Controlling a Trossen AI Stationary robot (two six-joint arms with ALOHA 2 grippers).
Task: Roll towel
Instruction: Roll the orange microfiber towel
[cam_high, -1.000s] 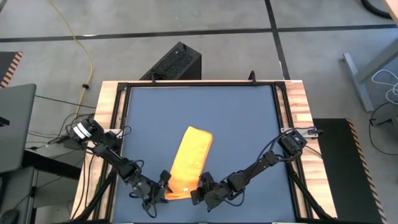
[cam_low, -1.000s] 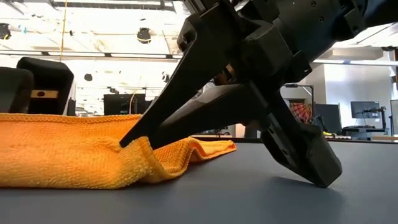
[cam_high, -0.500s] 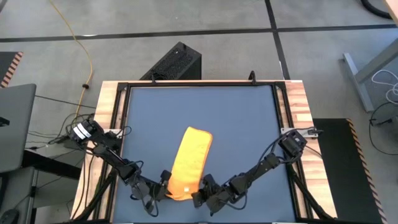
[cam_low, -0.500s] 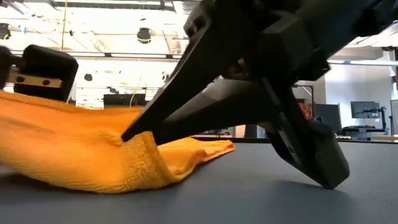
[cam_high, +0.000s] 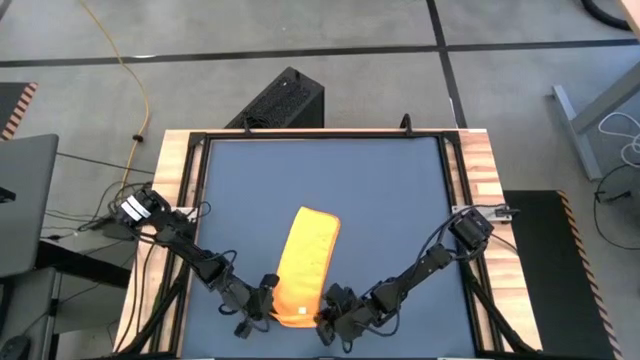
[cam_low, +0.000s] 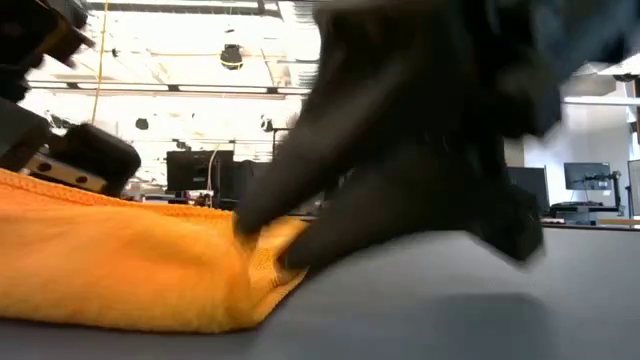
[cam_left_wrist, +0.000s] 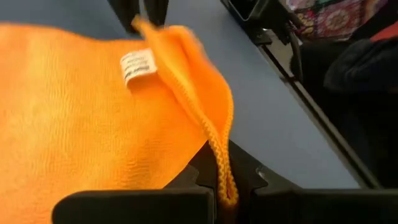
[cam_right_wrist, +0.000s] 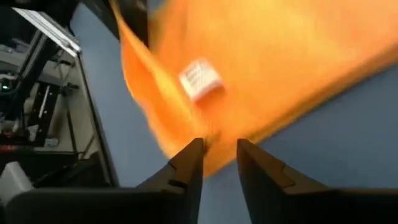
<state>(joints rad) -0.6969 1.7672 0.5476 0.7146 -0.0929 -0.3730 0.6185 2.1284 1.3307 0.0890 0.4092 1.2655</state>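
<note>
The yellow towel (cam_high: 307, 262) lies as a folded strip on the dark blue tabletop, running from the table's middle toward its near edge. Its white tag (cam_left_wrist: 138, 65) sits near that near end. My left gripper (cam_high: 267, 300) is at the near end's left corner, shut on the towel's edge. My right gripper (cam_high: 325, 318) is at the near end's right corner. Its fingers stand open (cam_right_wrist: 217, 158), with the towel's edge (cam_right_wrist: 211, 140) just ahead of the tips. In the low view the right arm is a blur over the towel (cam_low: 120, 270). My left gripper pinches the towel's hemmed edge (cam_left_wrist: 219, 155) between its two fingers, at the left corner of the near end. It comes in low from the table's left. The pinched edge stands up off the table as a ridge, and the rest of the towel lies flat. My right gripper's fingertips are at the towel's near right corner; whether they touch it I cannot tell.
A wooden frame (cam_high: 175, 200) borders the tabletop. A black box (cam_high: 280, 100) stands beyond the far edge. Bare blue surface (cam_high: 320, 170) stretches from the towel's far end to the far edge and out to both sides.
My left gripper has shut on the towel's near left corner and raised that edge. My right gripper, which was pinching the near right corner, has opened and risen a little. The towel's near end has shifted; its far end has stayed put.
</note>
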